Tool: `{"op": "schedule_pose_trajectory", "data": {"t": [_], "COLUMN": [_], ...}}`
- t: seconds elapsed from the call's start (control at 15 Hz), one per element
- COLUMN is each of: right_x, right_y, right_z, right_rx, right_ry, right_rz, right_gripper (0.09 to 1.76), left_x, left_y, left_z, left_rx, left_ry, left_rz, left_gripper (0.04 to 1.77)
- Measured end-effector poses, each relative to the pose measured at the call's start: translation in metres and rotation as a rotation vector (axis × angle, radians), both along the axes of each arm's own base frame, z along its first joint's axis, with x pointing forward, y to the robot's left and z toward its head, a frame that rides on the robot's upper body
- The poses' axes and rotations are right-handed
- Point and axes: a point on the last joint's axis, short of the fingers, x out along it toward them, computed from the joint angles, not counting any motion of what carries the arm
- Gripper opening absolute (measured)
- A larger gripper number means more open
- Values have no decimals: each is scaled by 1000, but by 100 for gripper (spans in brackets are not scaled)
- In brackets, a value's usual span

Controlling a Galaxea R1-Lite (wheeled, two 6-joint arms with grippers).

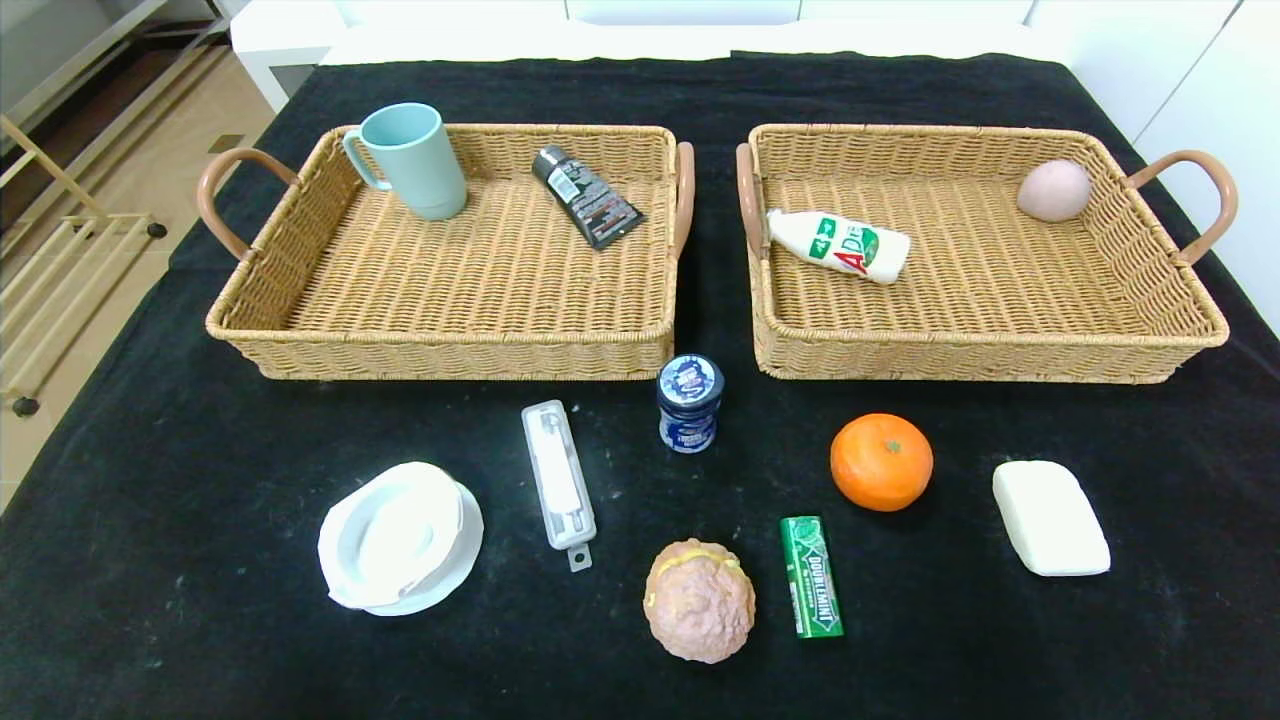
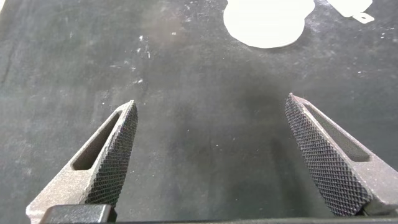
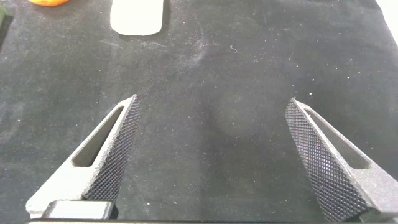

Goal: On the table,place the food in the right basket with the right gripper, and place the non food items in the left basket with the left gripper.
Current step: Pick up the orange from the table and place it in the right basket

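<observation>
On the black table point(image 1: 200, 600) lie an orange point(image 1: 881, 461), a green gum pack point(image 1: 811, 575), a dark blue jar point(image 1: 689, 403), a pinkish-brown bun point(image 1: 699, 600), a white dish point(image 1: 400, 537), a long white case point(image 1: 558, 482) and a white soap-like block point(image 1: 1050, 517). The left basket point(image 1: 300, 330) and right basket point(image 1: 1180, 320) stand behind them. Neither gripper shows in the head view. My left gripper point(image 2: 211, 107) is open over bare cloth, the dish point(image 2: 264, 22) beyond it. My right gripper point(image 3: 212, 104) is open over bare cloth, the block point(image 3: 137, 16) and orange point(image 3: 48, 2) beyond it.
The left basket holds a light blue mug point(image 1: 410, 160) and a dark tube point(image 1: 586, 196). The right basket holds a white drink bottle point(image 1: 840, 245) and a pinkish egg-shaped ball point(image 1: 1053, 190). A wooden rack point(image 1: 50, 280) stands on the floor to the left.
</observation>
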Motion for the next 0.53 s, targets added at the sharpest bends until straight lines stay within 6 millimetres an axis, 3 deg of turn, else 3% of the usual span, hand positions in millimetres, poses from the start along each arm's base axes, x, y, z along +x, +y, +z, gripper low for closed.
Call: {"op": "schedule_pose_trajectory", "data": {"t": [0.2,0.53], "right_x": [-3,-4], "right_y": [0,-1], "right_z": [13,86], "right_rx": [26,89], "right_ry": [-40,-112], "right_rz": [-4,46], "right_gripper": [171,171], "left_x": [-10,-3], "left_y": [-2,-1], "left_z": [29,92], "left_rx": [-56,-76], "left_ry": [-57,-75], "left_rz": [-73,-168], "left_gripper": [172,172]}}
